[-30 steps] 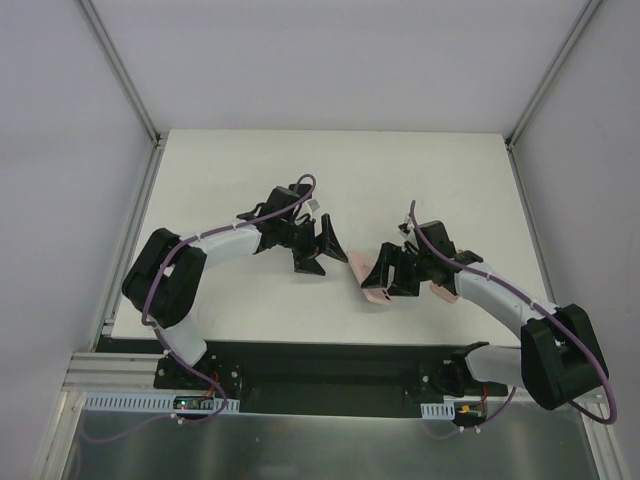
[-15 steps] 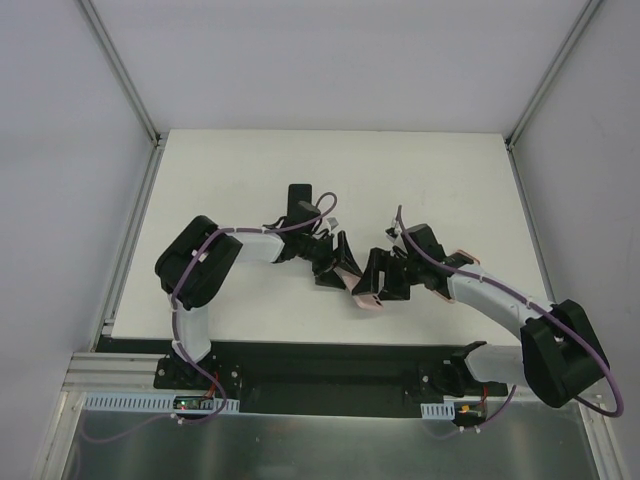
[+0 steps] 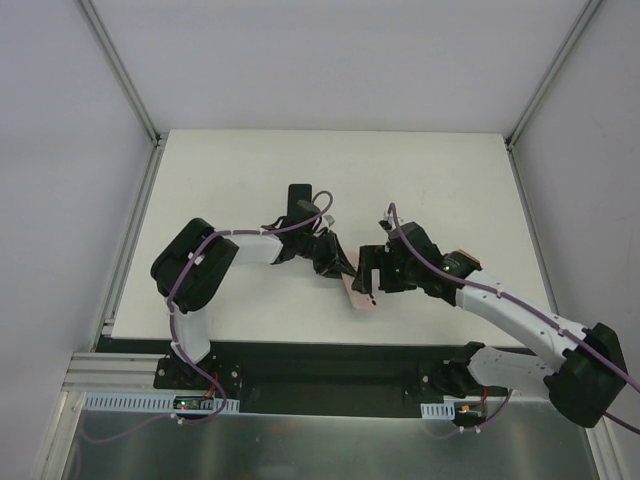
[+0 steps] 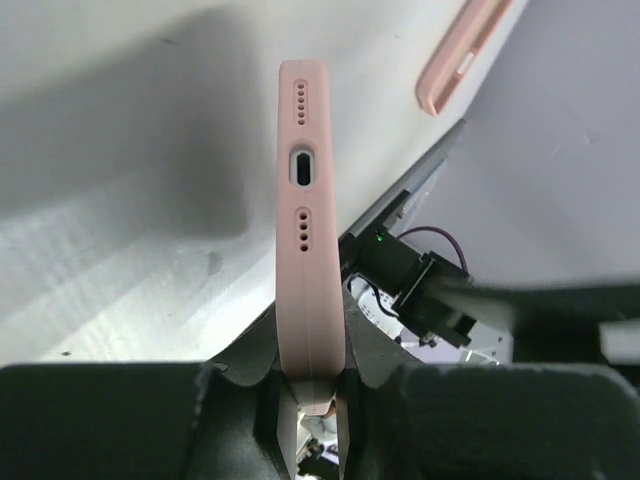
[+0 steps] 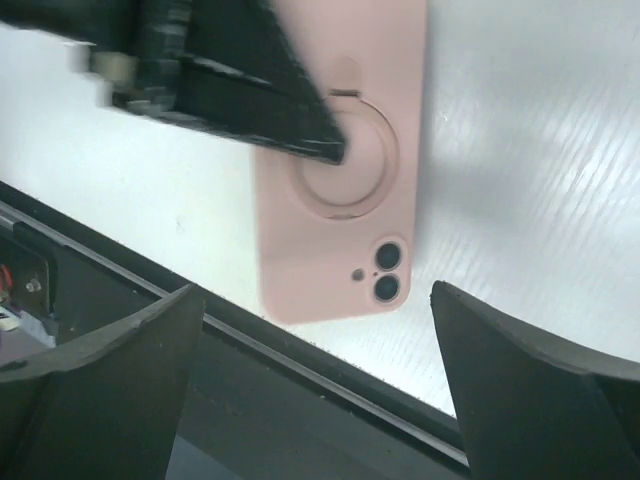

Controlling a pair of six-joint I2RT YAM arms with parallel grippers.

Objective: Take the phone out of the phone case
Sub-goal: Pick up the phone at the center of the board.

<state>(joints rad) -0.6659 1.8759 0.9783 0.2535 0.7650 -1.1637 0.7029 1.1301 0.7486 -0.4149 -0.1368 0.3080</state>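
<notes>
Top external: left hand (image 3: 338, 264) and right hand (image 3: 372, 278) flanked the pink phone case (image 3: 361, 297) near the desk's (image 3: 250, 170) front edge;
Left wrist: left hand clamped the case by its faces, port end outward;
Right wrist: right hand spread wide, holding nothing; the phone (image 5: 381, 272) sat inside the case, lenses showing.

This is a robotics lab test cell, not a home or shop. A bare white worktop (image 3: 250, 170) sits boxed in by plain white wall panels (image 3: 330, 60) held in aluminium struts (image 3: 120, 70). Two small arms, the left arm (image 3: 245, 245) and the right arm (image 3: 510, 310), are bolted to a black base rail (image 3: 330, 365) at the near edge. Purple cables (image 3: 160, 300) run loose along them. Below the rail lie a white slotted cable duct (image 3: 130, 402), a small board with a green light (image 3: 185, 404) and a sheet of brushed metal (image 3: 330, 450).
</notes>
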